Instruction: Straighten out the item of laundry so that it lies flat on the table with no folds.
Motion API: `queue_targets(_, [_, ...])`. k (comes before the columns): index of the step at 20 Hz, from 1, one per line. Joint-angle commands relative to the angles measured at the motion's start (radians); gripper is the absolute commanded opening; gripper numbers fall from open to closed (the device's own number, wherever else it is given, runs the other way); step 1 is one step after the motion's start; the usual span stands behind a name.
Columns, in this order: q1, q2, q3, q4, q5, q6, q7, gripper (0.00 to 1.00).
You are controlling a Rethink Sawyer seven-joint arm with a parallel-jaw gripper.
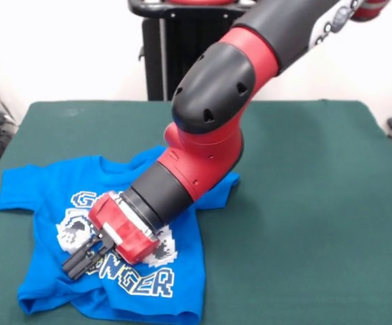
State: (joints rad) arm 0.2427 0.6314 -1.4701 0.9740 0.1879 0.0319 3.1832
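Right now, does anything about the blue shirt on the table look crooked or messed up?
Yes. The blue T-shirt lies askew on the green table, not yet flat: its bottom hem is rumpled near the front edge, and cloth is bunched by the arm. The gripper is low over the print.

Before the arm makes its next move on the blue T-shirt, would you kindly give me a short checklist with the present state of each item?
1. T-shirt fully on the table: cannot tell, its lower hem meets the picture's bottom edge.
2. Shirt lying flat: not ok, cloth is bunched by the arm's wrist and the lower hem is wavy.
3. Print facing up: ok, lettering and controller graphic show.
4. Gripper over the shirt: ok, it is low over the print.
5. Gripper open or shut: shut.
6. Green cloth to the right of the shirt for spreading: ok.
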Motion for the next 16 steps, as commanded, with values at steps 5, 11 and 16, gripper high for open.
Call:
queue_targets(5, [-0.061, 0.225, -0.163, -0.073, 0.159, 0.001, 0.1, 0.0])
queue_targets(11, [-0.156, 0.319, -0.32, -0.057, 0.322, -0.163, 0.041, 0.0])
queue_targets(16, [-0.206, 0.34, -0.35, -0.063, 0.419, -0.269, -0.039, 0.0])
